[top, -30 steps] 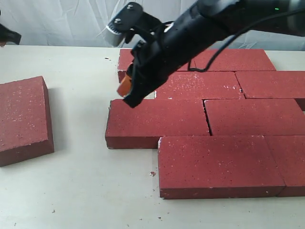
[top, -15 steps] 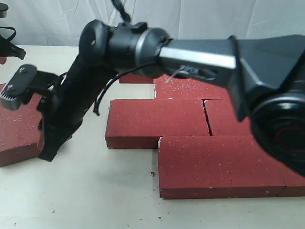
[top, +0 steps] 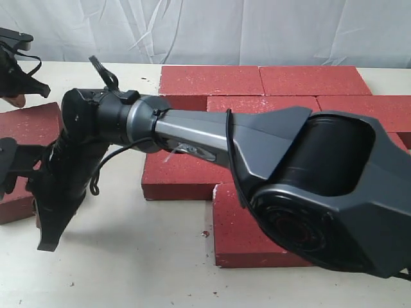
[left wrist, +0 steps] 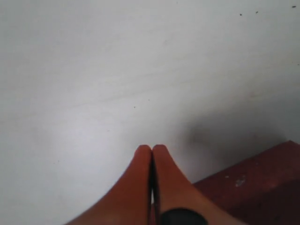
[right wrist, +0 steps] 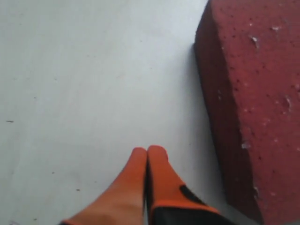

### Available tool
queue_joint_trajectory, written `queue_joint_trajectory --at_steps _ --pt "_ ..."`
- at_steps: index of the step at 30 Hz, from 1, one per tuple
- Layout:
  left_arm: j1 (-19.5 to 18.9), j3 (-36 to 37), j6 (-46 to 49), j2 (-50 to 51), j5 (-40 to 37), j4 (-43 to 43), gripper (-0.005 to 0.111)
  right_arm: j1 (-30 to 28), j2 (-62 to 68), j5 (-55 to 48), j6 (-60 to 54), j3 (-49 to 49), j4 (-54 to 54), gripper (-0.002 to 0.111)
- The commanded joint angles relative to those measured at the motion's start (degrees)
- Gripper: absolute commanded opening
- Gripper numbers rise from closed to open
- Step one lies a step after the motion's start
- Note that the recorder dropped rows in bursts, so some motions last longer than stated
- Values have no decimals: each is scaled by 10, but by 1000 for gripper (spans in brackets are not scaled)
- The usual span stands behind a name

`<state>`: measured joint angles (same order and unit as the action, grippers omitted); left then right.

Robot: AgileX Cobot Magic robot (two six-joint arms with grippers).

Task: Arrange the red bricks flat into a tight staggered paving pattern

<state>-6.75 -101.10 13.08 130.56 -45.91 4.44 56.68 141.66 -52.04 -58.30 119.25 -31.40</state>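
Note:
Several red bricks (top: 210, 80) lie flat in staggered rows at the middle and right, largely hidden behind my right arm. One loose red brick (top: 35, 125) lies apart at the left. My right gripper (top: 47, 242) reaches across to the table by the loose brick's near end. In the right wrist view it (right wrist: 146, 150) is shut on nothing, over bare table, with the brick's side (right wrist: 253, 93) close beside it. My left gripper (top: 15, 99) hangs at the far left over the loose brick's back edge. It (left wrist: 151, 148) is shut and empty, with a brick corner (left wrist: 262, 183) beside it.
The table (top: 128, 269) is pale and bare in front, with small crumbs (top: 205, 233) near the front brick (top: 237, 240). A white curtain (top: 205, 29) closes the back. My right arm (top: 308, 186) spans the middle of the scene.
My right arm has swung from above the paved bricks leftward and down to the table beside the loose brick. My left gripper has edged into view at the top left.

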Motion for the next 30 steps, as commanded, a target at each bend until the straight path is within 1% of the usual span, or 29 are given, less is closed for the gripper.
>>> queue_joint_trajectory --at_steps 1,6,9,11,12,13,18,23,26,30 --pt "-1 -10 10 10 -16 -15 0 -1 6 45 0 5 37 -1" --pt "-1 -12 10 10 -54 -15 0 -1 18 94 17 5 77 -1" --pt "-1 -12 10 10 -72 -12 0 -1 18 97 22 5 98 -1" --pt "-1 -12 10 8 -81 -11 0 -6 14 107 66 5 147 -1" --pt "-1 -12 10 4 -86 -10 0 -16 12 107 85 5 177 -1" --pt "-1 -12 10 1 -89 -10 0 -21 9 105 92 5 182 -1" --pt "-8 -12 8 -7 -115 2 0 -89 -38 102 95 5 167 -1" --pt "-29 -12 6 -7 -155 -5 0 -147 -53 104 93 5 170 -1" --pt "-34 -12 6 -7 -160 -26 0 -168 -51 100 93 5 164 -1" --pt "-34 -10 6 -7 -149 -44 0 -178 -51 96 95 5 165 -1"
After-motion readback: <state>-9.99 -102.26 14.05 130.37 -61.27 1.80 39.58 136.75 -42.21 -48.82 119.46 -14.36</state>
